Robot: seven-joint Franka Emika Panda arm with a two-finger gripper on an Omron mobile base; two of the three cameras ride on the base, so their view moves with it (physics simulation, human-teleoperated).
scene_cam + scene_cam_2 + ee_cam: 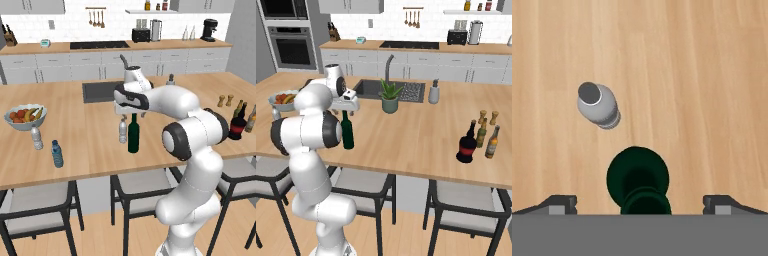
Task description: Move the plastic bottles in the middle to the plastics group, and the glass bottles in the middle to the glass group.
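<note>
The worktop (90,140) is pale honey wood with fine straight grain. On it a wine bottle (133,134) is deep green, almost black, beside a clear greyish water bottle (123,131) with a dark grey cap. Another clear bottle (36,138) and a blue-tinted one (57,154) stand near a grey-white bowl (25,122) of red, orange and yellow fruit. The squat bottle (466,144) is dark with a red label; the slim bottles (491,142) are brown and olive with pale labels. The plant (389,92) is green in a grey-green pot. The fingers (559,204) are dark grey.
</note>
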